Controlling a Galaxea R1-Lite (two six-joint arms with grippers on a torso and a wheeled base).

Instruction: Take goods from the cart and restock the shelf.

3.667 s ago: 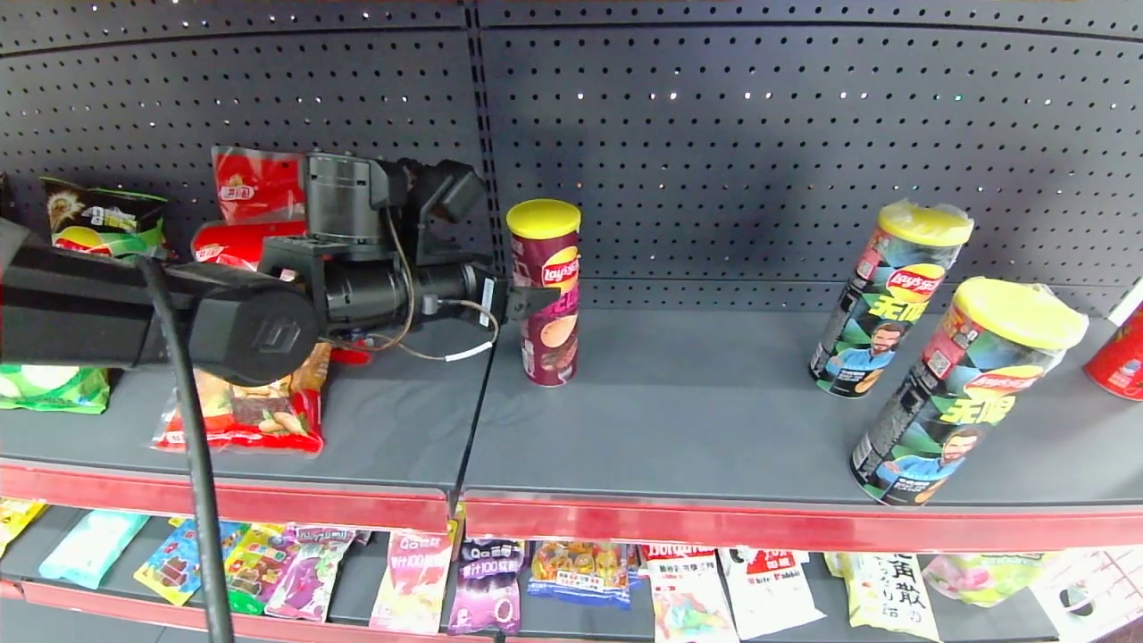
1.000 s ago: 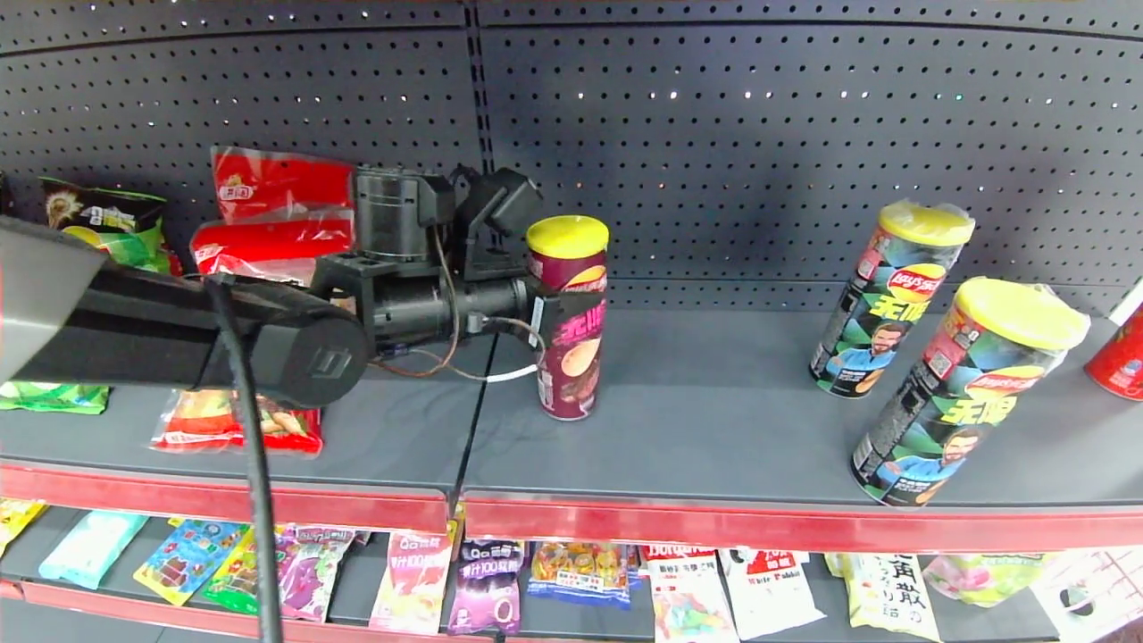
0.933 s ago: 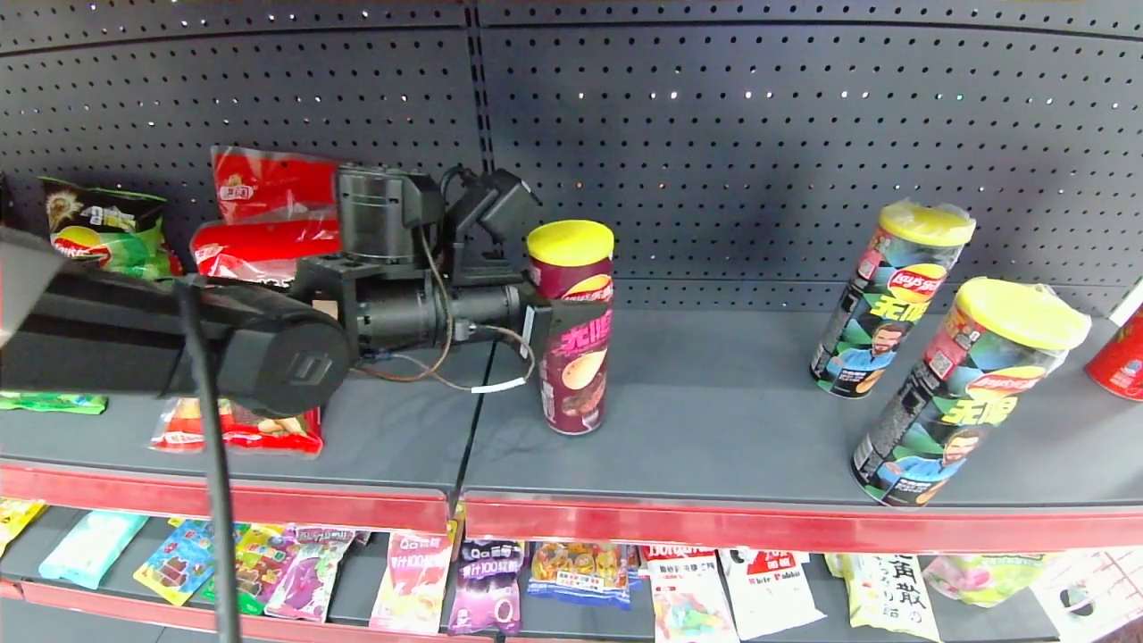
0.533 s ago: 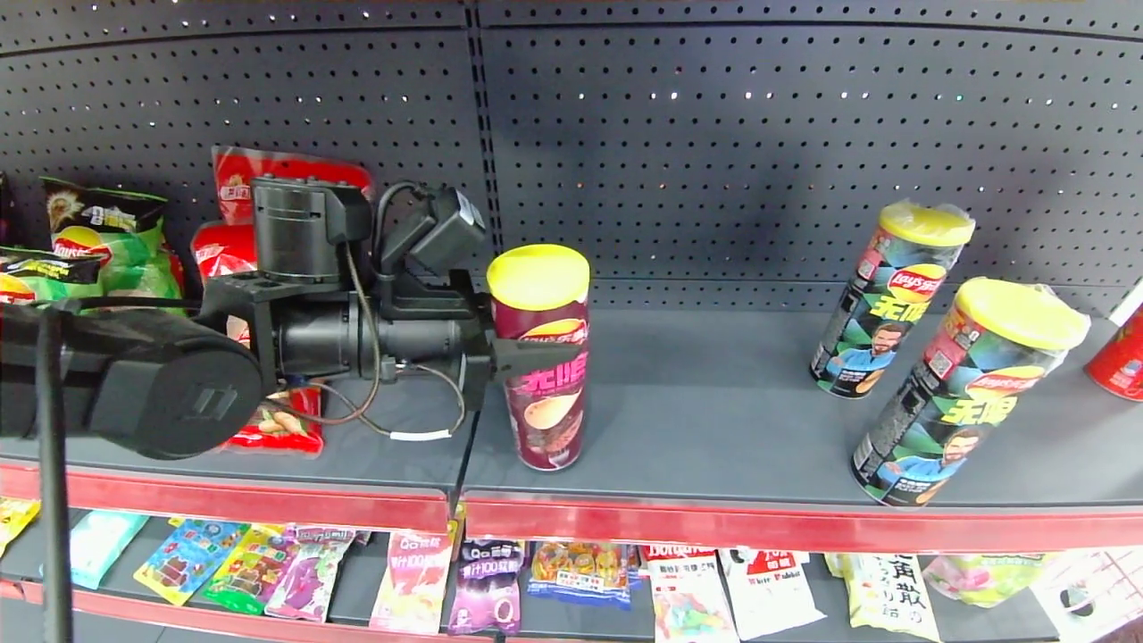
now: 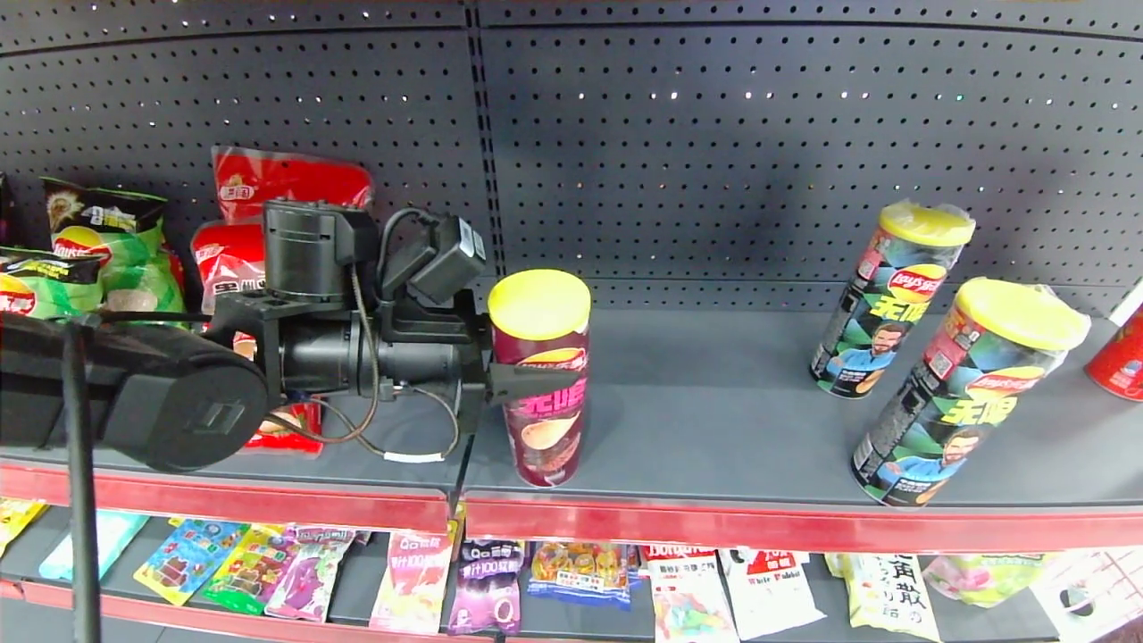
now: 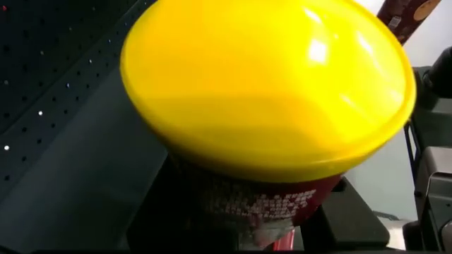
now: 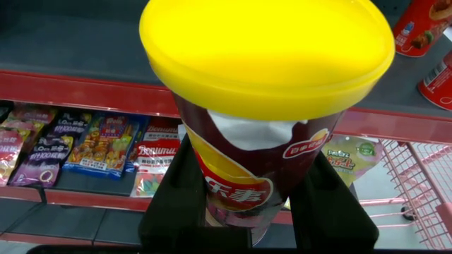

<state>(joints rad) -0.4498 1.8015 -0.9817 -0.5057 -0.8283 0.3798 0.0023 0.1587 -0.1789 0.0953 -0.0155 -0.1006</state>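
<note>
Maroon can [image 5: 543, 433] clamped in left claw [image 5: 536, 377], second can [image 7: 265, 166] seemingly clamped in right claw [image 7: 254, 212]

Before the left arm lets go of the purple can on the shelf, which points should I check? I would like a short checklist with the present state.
1. Grip: left gripper shut on purple can: ok.
2. Can upright: ok.
3. Base resting on shelf: cannot tell.
4. Margin to red front lip: not ok, can stands close to it.
5. Room towards nearest green can: ok, bare shelf between.
6. Hold: right gripper shut on second can: ok.
</note>
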